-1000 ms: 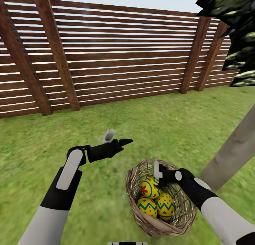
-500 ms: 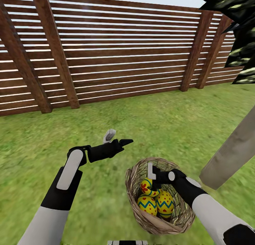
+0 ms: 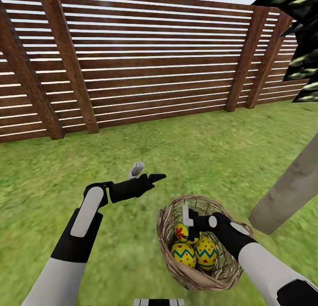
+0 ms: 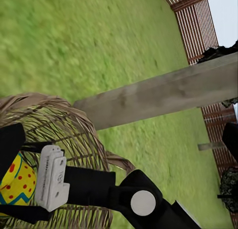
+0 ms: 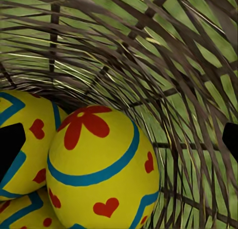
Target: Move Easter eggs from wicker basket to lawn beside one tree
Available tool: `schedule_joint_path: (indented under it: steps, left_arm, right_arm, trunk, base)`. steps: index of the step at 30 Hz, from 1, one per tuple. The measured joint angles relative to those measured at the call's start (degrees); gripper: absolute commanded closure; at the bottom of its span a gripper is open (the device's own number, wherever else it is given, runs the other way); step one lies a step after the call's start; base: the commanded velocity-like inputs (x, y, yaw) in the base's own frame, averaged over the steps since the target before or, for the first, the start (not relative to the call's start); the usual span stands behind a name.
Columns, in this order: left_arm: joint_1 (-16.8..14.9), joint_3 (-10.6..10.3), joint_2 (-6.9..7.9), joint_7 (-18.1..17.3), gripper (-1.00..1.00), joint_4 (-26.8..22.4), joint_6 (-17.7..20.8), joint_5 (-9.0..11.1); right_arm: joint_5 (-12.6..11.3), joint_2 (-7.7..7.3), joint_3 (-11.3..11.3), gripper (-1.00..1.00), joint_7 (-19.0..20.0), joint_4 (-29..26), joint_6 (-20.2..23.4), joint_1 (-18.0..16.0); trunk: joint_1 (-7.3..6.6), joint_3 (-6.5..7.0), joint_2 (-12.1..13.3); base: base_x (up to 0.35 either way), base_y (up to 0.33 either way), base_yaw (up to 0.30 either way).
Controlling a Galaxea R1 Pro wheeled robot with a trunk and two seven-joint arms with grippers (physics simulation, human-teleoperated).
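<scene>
Right claw [image 3: 189, 226] spread inside wicker basket [image 3: 170, 217] on lawn [image 3: 198, 155], bracketing the top flower-marked egg [image 5: 101, 167]; best to centre it between both fingers before pinching; left claw [image 3: 148, 173] idles apart, fingers parted.

The left arm reaches forward, forearm white and wrist black, and its end effector [image 3: 145, 173] hangs in the air with its fingers spread apart, one grey pad turned upward. The right arm bends in from the lower right, its wrist angled downward. The right end effector [image 3: 189, 224] points down, fingers parted wide, with nothing gripped between them.
</scene>
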Motion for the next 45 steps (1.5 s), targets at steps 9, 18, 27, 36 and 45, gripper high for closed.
schedule_joint_path:
  steps: [9, 18, 27, 36, 45]
  left_arm:
    - [0.0, 0.0, 0.04, -0.1, -1.0, 0.0, 0.1, 0.0]
    - [0.0, 0.0, 0.04, -0.1, -1.0, -0.1, 0.1, 0.0]
    - [1.3, 0.3, 0.56, -1.0, -1.0, -0.4, 0.0, 0.9]
    - [1.8, 0.3, 0.73, -3.6, -1.0, -0.4, 0.0, 1.2]
    - [1.8, 0.3, 0.73, -5.1, -1.0, -0.4, 0.0, 1.3]
  right_arm:
    - [0.1, -0.18, 0.1, -1.0, 0.2, 0.1, 0.2, 0.0]
    - [0.1, -0.2, 0.1, -1.0, 0.3, 0.9, 0.2, 0.0]
    - [0.4, -0.17, 0.9, -1.0, 0.6, 1.3, 0.5, -0.2]
    - [-1.4, 0.94, 0.8, -1.0, -0.1, 2.8, 3.4, 0.1]
    - [-1.2, 0.74, -1.0, -1.0, -0.4, 2.9, 9.7, 0.3]
  trunk:
    - [0.08, -0.66, 0.0]
    - [0.13, -1.1, -0.1]
    - [0.21, -1.77, -0.1]
    - [0.21, -1.77, -0.1]
    - [0.21, -1.77, -0.1]
  base:
    - [0.0, 0.0, 0.0]
    - [0.0, 0.0, 0.0]
    - [0.0, 0.0, 0.0]
    - [0.0, 0.0, 0.0]
    - [0.0, 0.0, 0.0]
